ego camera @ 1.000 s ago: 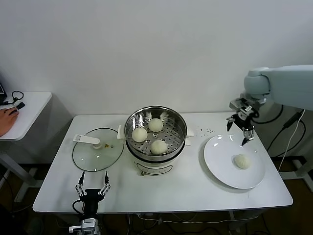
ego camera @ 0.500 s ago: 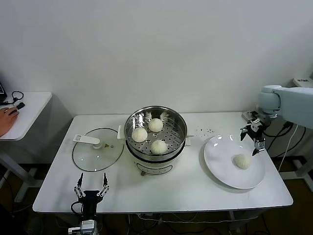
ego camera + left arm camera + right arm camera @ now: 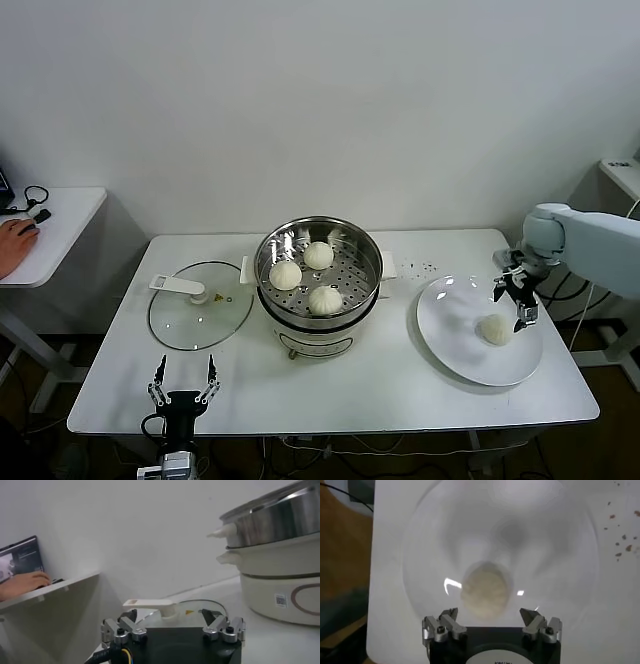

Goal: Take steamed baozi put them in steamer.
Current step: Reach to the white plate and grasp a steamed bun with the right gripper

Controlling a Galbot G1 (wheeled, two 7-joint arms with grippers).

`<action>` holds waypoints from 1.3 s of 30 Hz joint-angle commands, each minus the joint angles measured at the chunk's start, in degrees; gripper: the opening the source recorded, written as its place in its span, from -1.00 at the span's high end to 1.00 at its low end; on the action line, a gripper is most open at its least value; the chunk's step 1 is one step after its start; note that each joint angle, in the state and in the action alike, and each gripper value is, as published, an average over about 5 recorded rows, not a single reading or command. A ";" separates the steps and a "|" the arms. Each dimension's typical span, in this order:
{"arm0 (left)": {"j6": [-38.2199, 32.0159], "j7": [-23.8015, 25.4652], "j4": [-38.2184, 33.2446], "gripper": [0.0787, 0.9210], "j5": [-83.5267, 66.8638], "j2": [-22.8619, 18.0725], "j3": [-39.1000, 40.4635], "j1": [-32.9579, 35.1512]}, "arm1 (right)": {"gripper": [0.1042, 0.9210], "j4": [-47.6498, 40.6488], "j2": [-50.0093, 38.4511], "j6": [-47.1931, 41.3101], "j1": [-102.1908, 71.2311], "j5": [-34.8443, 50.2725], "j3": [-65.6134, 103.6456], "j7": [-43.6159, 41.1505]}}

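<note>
white table (image 3: pixel 400 380) against a bare white wall: last cream-white pleated bun (image 3: pixel 496 329) on the round white plate (image 3: pixel 450 340).
right gripper (image 3: pixel 518 300), fingers spread, hovers just above it; centre over the bun before descending, squeeze gently. three buns sit in the shiny steel steamer (image 3: pixel 366 250). left gripper (image 3: pixel 184 392) parked, open.

Right tool (image 3: pixel 512 301) — lower, nearer the last baozi (image 3: pixel 496 329) on the plate (image 3: pixel 450 340).

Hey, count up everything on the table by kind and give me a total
Baozi: 4, three in the steamer, one on the plate
Steamer: 1
Glass lid: 1
White plate: 1
Total: 7
</note>
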 commanded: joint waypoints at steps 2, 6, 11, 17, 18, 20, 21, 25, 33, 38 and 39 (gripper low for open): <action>0.02 0.00 0.04 -0.77 0.04 -2.80 -0.15 0.01 | -0.76 -4.45 0.10 -0.20 -8.10 -4.00 8.38 0.48; 0.06 0.03 0.05 -0.77 0.04 -2.80 -0.12 -0.06 | -0.76 -4.56 0.16 -0.24 -8.67 -4.30 8.87 0.45; 0.04 0.03 0.10 -0.77 0.04 -2.80 -0.10 -0.10 | -0.76 -4.61 0.42 -0.34 -9.38 -4.22 9.59 0.49; 0.02 0.03 0.06 -0.77 -0.04 -2.80 -0.15 -0.04 | -0.76 -4.08 0.72 -0.60 -9.59 -4.23 9.61 0.47; 0.02 0.03 0.05 -0.77 -0.06 -2.80 -0.16 -0.03 | -0.76 -3.95 0.69 -0.65 -9.61 -4.22 9.58 0.45; 0.02 0.02 0.06 -0.77 -0.10 -2.80 -0.16 -0.04 | -0.76 -3.63 0.60 -0.78 -9.64 -4.25 9.53 0.44; 0.02 0.02 0.07 -0.77 -0.11 -2.80 -0.15 -0.05 | -0.76 -3.49 0.55 -0.83 -9.64 -4.24 9.52 0.45; 0.06 0.01 0.05 -0.77 -0.11 -2.80 -0.02 -0.10 | -0.76 -3.24 0.46 -1.02 -9.62 -4.20 9.56 0.56; 0.00 -0.03 0.02 -0.77 -0.08 -2.80 0.08 -0.02 | -0.75 -3.34 0.47 -1.07 -9.57 -4.17 9.68 0.66; -0.07 -0.03 0.03 -0.77 -0.09 -2.80 0.10 -0.02 | -0.63 -3.32 0.43 -1.06 -9.57 -4.28 9.69 0.77; -0.10 -0.03 0.04 -0.77 -0.09 -2.80 0.11 -0.01 | -0.61 -3.32 0.39 -1.06 -9.58 -4.28 9.72 0.84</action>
